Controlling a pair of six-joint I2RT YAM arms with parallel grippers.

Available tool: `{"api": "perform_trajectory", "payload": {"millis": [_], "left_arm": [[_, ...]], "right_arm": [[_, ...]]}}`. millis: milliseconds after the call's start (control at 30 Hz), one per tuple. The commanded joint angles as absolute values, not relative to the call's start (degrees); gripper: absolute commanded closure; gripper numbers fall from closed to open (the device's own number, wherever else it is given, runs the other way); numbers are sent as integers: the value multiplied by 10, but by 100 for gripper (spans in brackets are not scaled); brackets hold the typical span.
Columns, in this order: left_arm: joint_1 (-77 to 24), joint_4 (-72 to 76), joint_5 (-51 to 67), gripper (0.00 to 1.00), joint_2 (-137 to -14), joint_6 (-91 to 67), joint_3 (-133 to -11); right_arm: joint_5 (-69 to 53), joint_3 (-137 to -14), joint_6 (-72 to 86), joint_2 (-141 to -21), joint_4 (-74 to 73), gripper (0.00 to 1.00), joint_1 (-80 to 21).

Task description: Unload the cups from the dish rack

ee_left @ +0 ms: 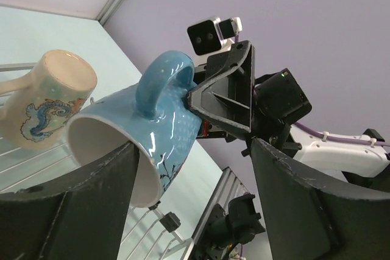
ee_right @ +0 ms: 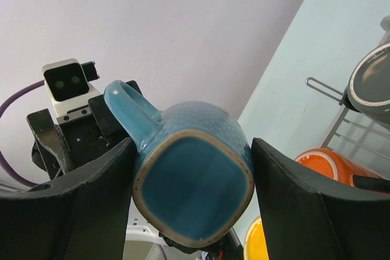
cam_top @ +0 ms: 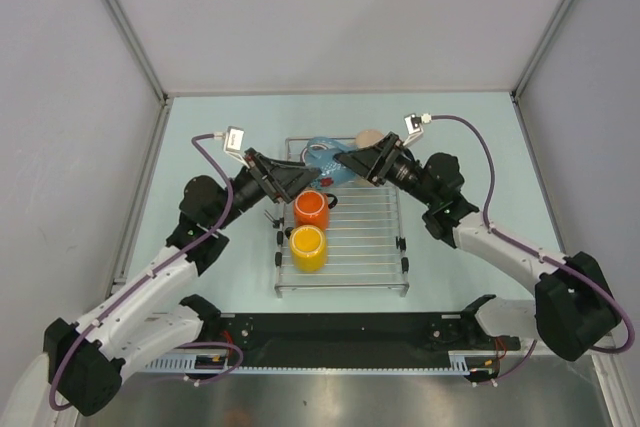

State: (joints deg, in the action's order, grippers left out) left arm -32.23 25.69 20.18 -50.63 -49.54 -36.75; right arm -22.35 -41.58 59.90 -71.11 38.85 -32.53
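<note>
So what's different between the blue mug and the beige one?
The blue mug is held in the air between the fingers of the right gripper; the beige mug lies on the dish rack. The blue mug is glossy with a dotted texture; the beige mug is pale with a blue dragon-like drawing. Shared: both have a handle and a pale inside, and both are tipped over rather than upright.

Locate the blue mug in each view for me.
Top: blue mug over the far end of the rack.
Left wrist: mug at centre, handle up.
Right wrist: mug at centre, base toward the camera.
Shared landmark: rack wires.
</note>
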Motion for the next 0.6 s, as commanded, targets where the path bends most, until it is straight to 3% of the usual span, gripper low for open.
{"api": "perform_trajectory", "payload": {"millis": [0, 267, 367, 467, 567], "left_arm": [[-337, 310, 226, 21, -519, -506, -366], [-354, 337, 230, 35, -538, -513, -353], [-355, 339, 230, 52, -539, -512, -352], [-355, 339, 229, 82, -538, -511, -350], [-354, 338, 229, 100, -540, -512, -349]], "right_arm": [[-227, -462, 607, -729, 475, 100, -342], [-233, -490, 609, -768, 497, 100, -368], [-233, -491, 609, -772, 501, 100, -373], [-232, -490, 606, -769, 500, 100, -374], [-233, -490, 602, -766, 497, 100, -375]]}}
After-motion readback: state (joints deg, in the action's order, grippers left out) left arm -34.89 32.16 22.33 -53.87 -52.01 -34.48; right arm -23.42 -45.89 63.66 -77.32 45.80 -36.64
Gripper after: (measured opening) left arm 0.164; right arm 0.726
